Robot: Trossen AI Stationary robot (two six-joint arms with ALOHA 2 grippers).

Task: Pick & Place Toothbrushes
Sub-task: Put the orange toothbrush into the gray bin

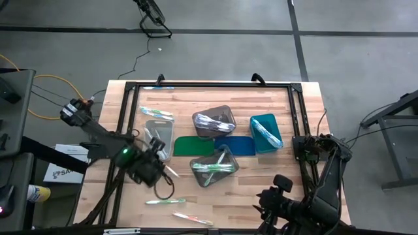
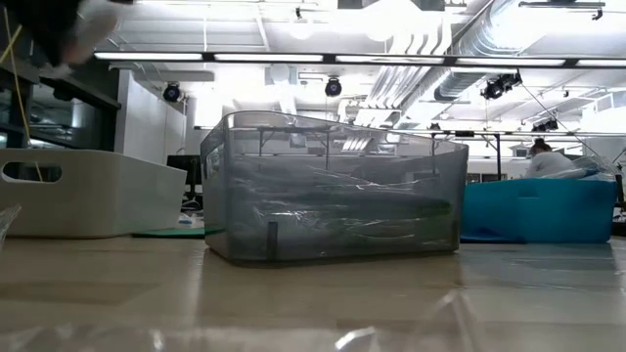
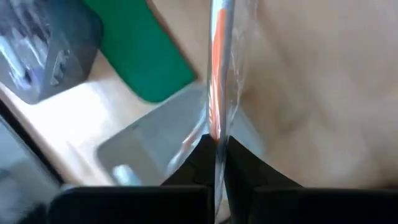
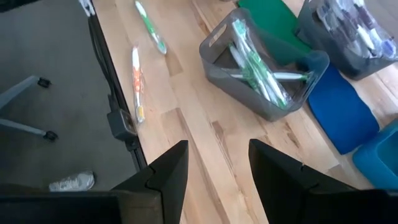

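Observation:
My left gripper (image 1: 162, 167) hangs above the table's left half, just near of the light grey bin (image 1: 159, 137), and is shut on a wrapped toothbrush with orange accents (image 3: 219, 68). My right gripper (image 4: 217, 167) waits open over the near right part of the table. One clear grey bin (image 1: 214, 166) holds green toothbrushes (image 4: 255, 65). A dark grey bin (image 1: 214, 122) and a teal bin (image 1: 266, 132) hold more. Loose toothbrushes lie flat on the wood near the front edge (image 1: 165, 201) (image 1: 192, 219) and at the far left (image 1: 157, 112). My left gripper pinches the wrapped toothbrush (image 3: 216, 134) between its two fingertips (image 3: 239, 155). The long part of the brush sticks out past the fingers. The gripper points steeply down, and the brush is lifted clear of the table, over the light grey bin's (image 3: 155, 146) edge.
A green mat (image 1: 193, 145) and a blue mat (image 1: 235, 145) lie flat between the bins. A black frame (image 1: 209, 83) runs round the table's far and side edges. Another toothbrush (image 1: 158, 87) lies by the far rail. Bare wood shows between the clear bin and the front edge.

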